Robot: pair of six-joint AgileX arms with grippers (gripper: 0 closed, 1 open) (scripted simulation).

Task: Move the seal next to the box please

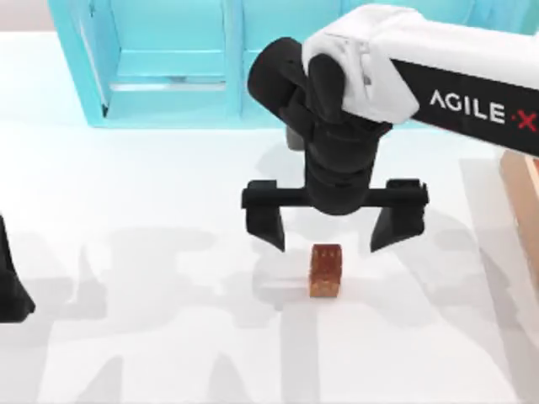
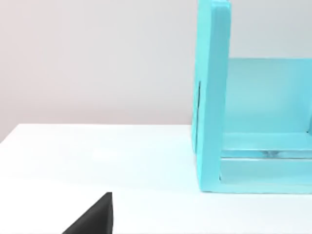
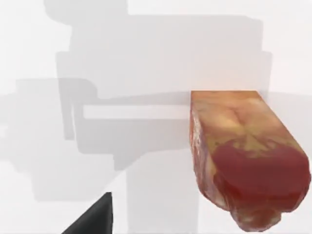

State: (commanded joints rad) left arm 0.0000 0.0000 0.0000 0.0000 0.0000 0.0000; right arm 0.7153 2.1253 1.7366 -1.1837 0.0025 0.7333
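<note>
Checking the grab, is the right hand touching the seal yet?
Apart. In the top view the open right hand has a finger on each side, with white table visible between both and the seal.

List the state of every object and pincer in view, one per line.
Seal: standing on the table, not gripped.
Right pincer: open, hovering just behind the seal.
Left arm: parked at the table's left edge.
Box: at the table's right edge, away from the seal.
Turquoise shelf: upright at the back.

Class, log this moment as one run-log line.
right end effector: open, over seal | seal: on table, ungrasped | box: table's right edge | left end effector: parked left
</note>
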